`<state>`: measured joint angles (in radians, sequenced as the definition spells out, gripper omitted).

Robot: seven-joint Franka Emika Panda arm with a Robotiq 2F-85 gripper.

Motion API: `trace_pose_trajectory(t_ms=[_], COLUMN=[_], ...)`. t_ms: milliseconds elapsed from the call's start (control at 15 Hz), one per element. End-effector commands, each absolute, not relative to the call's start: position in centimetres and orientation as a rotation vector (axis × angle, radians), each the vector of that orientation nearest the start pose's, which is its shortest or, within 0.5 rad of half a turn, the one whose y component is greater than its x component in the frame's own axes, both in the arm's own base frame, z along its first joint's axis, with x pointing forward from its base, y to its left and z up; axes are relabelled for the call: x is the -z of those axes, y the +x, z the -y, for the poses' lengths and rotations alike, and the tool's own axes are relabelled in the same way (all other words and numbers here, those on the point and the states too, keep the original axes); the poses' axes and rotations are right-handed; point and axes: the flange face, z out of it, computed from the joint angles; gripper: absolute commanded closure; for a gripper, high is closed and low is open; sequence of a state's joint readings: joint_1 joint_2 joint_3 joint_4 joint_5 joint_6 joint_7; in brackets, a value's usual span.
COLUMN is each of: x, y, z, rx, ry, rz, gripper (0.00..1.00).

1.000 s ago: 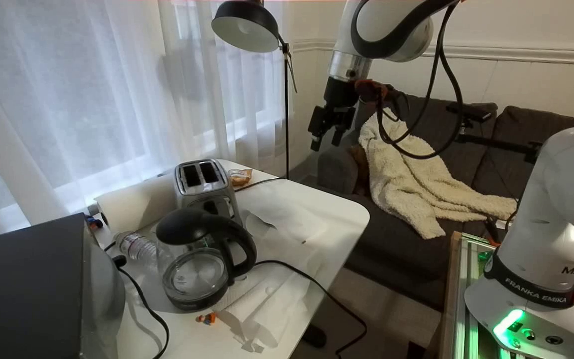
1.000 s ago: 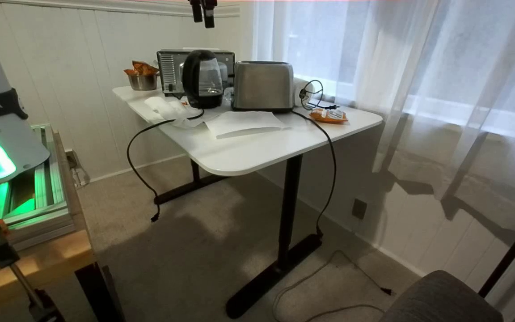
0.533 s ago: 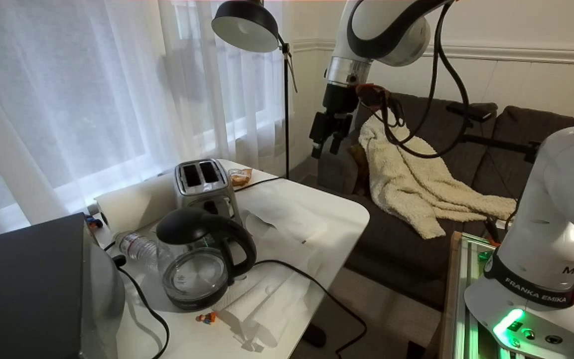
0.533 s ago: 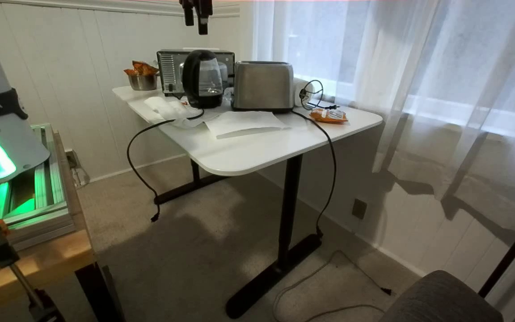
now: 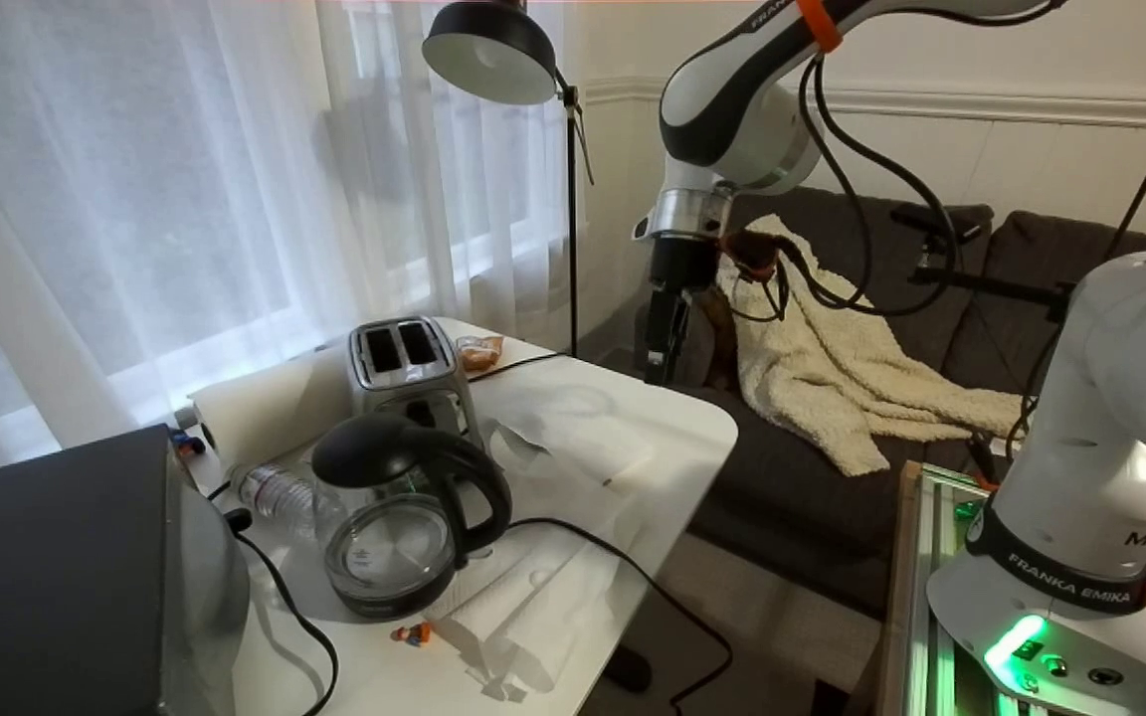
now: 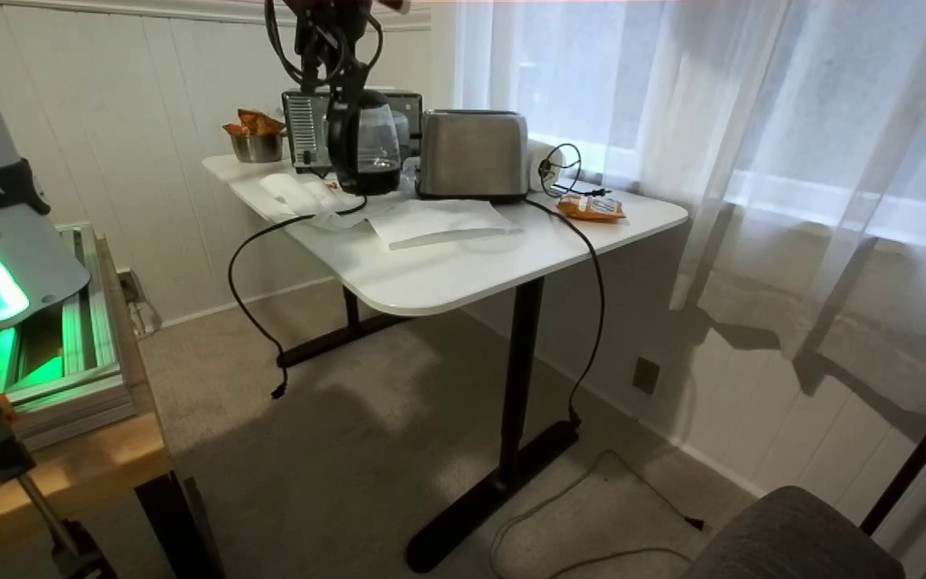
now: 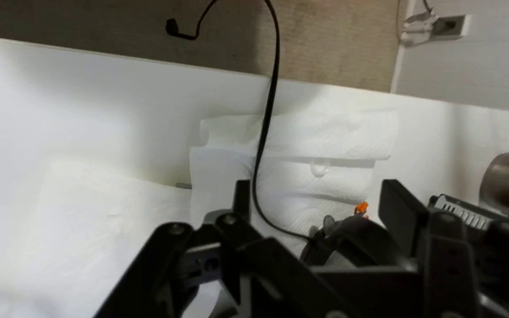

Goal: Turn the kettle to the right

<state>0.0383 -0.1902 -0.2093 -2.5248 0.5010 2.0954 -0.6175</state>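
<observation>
The clear glass kettle with its black lid and handle [image 5: 478, 487] stands upright on the white table [image 5: 677, 423], and it also shows in an exterior view [image 6: 379, 141]. In an exterior view its handle points toward the robot's side. My gripper [image 5: 661, 370] hangs in the air, apart from the kettle. In the wrist view the gripper [image 7: 316, 192] is open with wide-set fingers [image 7: 393, 205] and nothing held. There the kettle's dark top and handle [image 7: 360, 234] show low between the fingers, partly hidden by the gripper. In an exterior view the dark gripper overlaps the kettle's handle, so their outlines merge.
A silver toaster [image 5: 409, 356] stands beside the kettle. A plastic bottle [image 5: 275, 492], a paper roll [image 5: 275, 403] and a dark oven [image 5: 56, 567] are close by. A black cord [image 5: 623, 562] crosses loose paper towels [image 5: 543, 607]. A toy figure [image 5: 414, 634] lies near the kettle.
My gripper has come down and turned, so its fingers now overlap in an exterior view. In an exterior view it has dropped in front of the kettle's handle. The kettle has not moved.
</observation>
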Motion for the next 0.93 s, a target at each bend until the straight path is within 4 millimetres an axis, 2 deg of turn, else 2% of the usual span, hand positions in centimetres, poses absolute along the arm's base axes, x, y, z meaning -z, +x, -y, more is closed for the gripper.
trace_pose_trajectory(t_ms=[0,200,400,533,600,667,867], x=[-29.5,-27.1,-25.8,-25.1,-25.5,-25.2,-25.0], y=[40.9,40.2,39.9,39.5,39.8,39.7,39.6], z=[3.4,1.9,0.1,-1.2,-0.3,-0.8,-1.2], rx=[-0.156,-0.211,-0.263,-0.301,-0.293,-0.309,-0.317], ry=[-2.483,-2.421,-2.363,-2.335,-2.384,-2.373,-2.365], rz=[0.362,0.478,0.576,0.633,0.595,0.614,0.632], gripper=[0.56,0.77,0.97,1.0,0.92,0.99,0.99])
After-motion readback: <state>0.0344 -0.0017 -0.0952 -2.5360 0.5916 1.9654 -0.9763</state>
